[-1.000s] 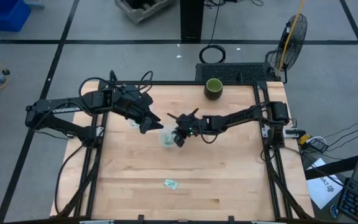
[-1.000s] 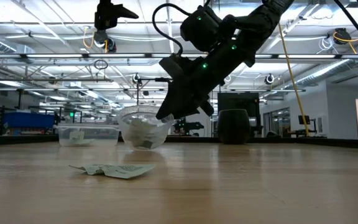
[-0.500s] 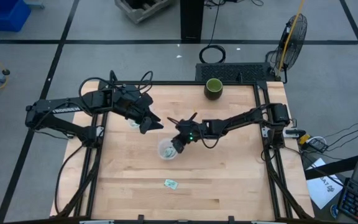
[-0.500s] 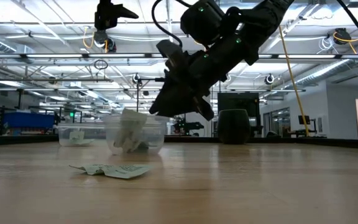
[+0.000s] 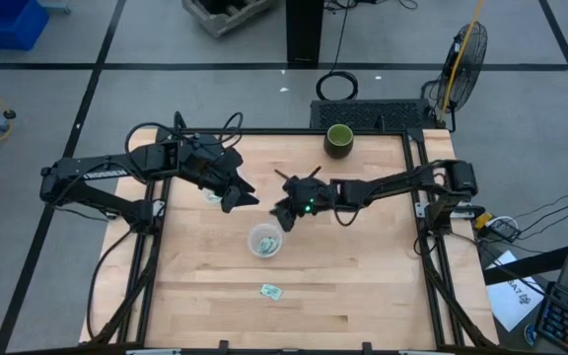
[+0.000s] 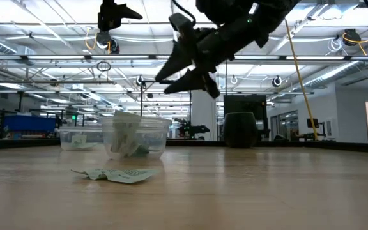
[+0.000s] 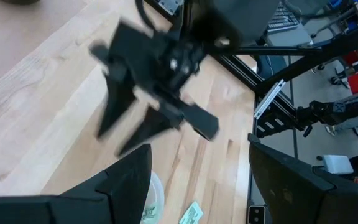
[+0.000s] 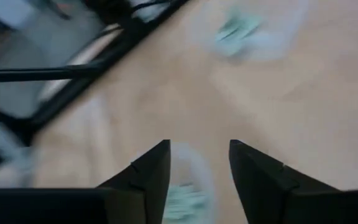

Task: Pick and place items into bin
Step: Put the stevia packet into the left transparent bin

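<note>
Low view, near to far: one packet [image 6: 115,174] lies flat on the table [image 6: 267,191], apart from the cup [image 6: 135,137] of packets behind it. Right gripper [image 6: 185,57] hangs above that cup, fingers spread, empty, the nearer arm. Left gripper [image 5: 237,192] waits farther back, parted, empty.

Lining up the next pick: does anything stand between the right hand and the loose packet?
Yes: the clear cup stands roughly between the right hand and the packet; the hand hangs above rim height.
</note>
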